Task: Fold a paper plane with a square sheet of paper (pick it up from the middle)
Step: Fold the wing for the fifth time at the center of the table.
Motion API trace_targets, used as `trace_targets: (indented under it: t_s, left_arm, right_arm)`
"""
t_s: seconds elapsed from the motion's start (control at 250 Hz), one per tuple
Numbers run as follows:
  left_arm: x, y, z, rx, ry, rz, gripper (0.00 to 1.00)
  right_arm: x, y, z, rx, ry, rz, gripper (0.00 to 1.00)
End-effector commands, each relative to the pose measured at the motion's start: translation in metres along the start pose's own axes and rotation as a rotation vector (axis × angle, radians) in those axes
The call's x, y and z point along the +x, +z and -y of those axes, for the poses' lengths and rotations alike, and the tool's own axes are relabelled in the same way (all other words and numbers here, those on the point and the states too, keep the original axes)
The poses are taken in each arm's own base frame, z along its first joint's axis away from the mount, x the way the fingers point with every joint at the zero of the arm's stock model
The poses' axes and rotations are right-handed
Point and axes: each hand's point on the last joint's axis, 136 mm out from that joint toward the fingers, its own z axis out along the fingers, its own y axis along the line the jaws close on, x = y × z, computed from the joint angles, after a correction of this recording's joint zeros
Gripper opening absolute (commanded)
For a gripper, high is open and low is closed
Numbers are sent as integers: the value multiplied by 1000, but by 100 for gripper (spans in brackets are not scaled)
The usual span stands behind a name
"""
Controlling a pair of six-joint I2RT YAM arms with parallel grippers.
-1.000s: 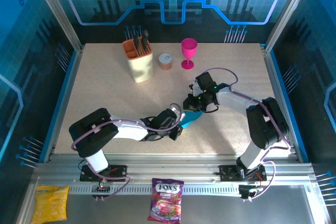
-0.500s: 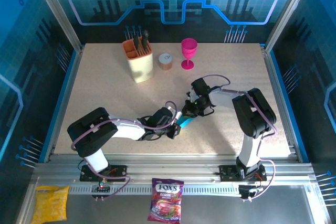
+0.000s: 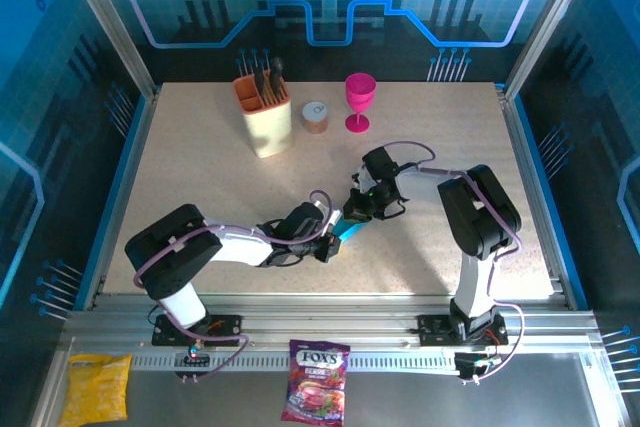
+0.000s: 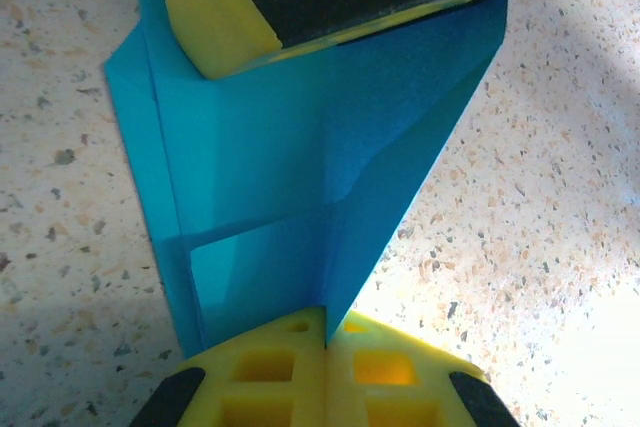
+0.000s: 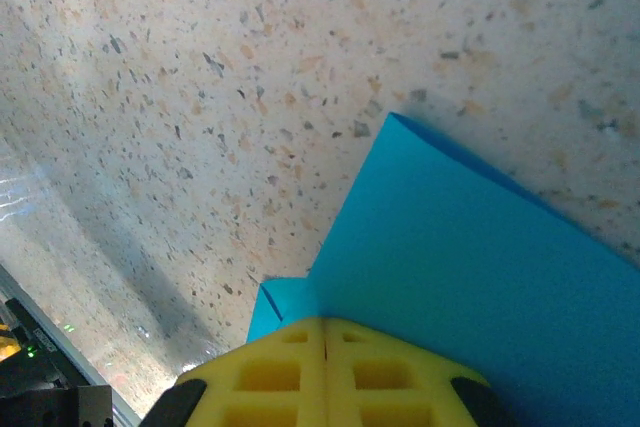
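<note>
Paper point(image 4: 300, 167), part-folded, is pinched in my closed left fingers point(image 4: 255, 367) and my right fingers point(image 5: 275, 367), just clamped shut, so I judge creasing underway.

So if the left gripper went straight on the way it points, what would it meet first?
Probably the blue paper that the left gripper holds, where it lies on the table just ahead; depth is unclear.
</note>
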Motion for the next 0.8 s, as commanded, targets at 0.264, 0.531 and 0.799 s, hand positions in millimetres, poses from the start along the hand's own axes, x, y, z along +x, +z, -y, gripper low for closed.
trace_targets:
  t_s: [0.264, 0.531, 0.799]
  left_arm:
    - [-2, -6, -4, 41, -52, 25, 0]
    - [-3, -9, -6, 57, -85, 36, 0]
    - [-2, -8, -11, 100, -151, 34, 0]
  right_arm:
    - [-5, -10, -5, -2, 11, -6, 14]
    - [-31, -78, -50, -85, -46, 162, 29]
    - [-3, -76, -40, -81, -50, 199, 26]
